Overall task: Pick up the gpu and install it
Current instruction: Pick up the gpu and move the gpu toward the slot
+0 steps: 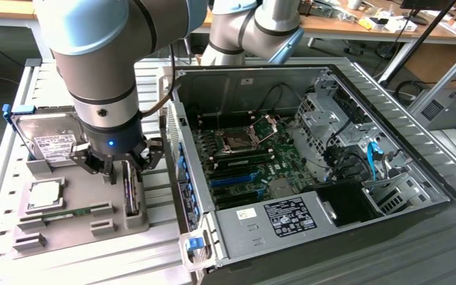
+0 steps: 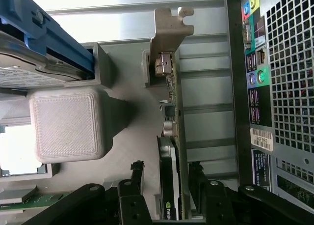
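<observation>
The gpu point(image 1: 132, 195) is a thin dark card standing on edge in a slot of the grey holder point(image 1: 78, 228), on the exterior view's left beside the open computer case point(image 1: 307, 77). In the wrist view the gpu point(image 2: 172, 112) runs lengthwise, and its silvery bracket point(image 2: 169, 33) is at the far end. My gripper point(image 1: 126, 171) hangs right over the card. It is open, and its two black fingers point(image 2: 138, 178) straddle the card's near end with a small gap on each side. My gripper point(image 2: 168, 183) holds nothing.
The holder also carries a silver hard drive point(image 1: 50, 141), a processor point(image 1: 46, 193) and a green memory stick point(image 1: 69, 212). Inside the case the motherboard point(image 1: 248, 157) lies exposed with blue expansion slots point(image 1: 232, 178). The case's rear panel point(image 2: 284, 87) stands close beside the card.
</observation>
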Controlling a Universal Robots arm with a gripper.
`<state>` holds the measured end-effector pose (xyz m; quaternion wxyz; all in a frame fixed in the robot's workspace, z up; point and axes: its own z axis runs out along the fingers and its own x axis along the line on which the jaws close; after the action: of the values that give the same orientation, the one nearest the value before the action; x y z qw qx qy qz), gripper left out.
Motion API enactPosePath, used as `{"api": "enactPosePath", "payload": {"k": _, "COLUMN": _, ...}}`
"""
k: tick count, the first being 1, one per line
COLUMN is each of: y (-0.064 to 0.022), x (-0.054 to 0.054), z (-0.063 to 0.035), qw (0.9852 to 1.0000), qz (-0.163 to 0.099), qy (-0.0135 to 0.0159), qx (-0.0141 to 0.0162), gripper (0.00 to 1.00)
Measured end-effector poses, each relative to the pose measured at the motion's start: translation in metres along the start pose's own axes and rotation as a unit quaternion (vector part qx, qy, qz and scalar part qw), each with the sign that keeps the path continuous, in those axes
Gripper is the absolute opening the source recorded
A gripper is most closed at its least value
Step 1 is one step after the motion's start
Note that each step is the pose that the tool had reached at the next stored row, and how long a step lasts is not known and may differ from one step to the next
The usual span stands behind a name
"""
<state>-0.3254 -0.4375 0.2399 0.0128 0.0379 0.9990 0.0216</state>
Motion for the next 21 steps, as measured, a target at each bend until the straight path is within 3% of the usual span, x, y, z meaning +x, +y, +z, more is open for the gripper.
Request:
{"api": "enactPosePath", "payload": {"k": 6, "y": 0.0000, "x": 0.0000, "z": 0.0001, "qw": 1.0000, "qz": 0.000, "qy": 0.0000, "qx": 0.0000, "gripper": 0.48}}
{"api": "enactPosePath", "payload": {"k": 7, "y": 0.0000, "x": 0.0000, "z": 0.0000, "qw": 1.0000, "qz": 0.000, "qy": 0.0000, "qx": 0.0000, "gripper": 0.41}}
{"api": "enactPosePath", "payload": {"k": 21, "y": -0.0040, "x": -0.0013, "z": -0.0001, "qw": 1.0000, "qz": 0.000, "qy": 0.0000, "qx": -0.0012, "gripper": 0.41}}
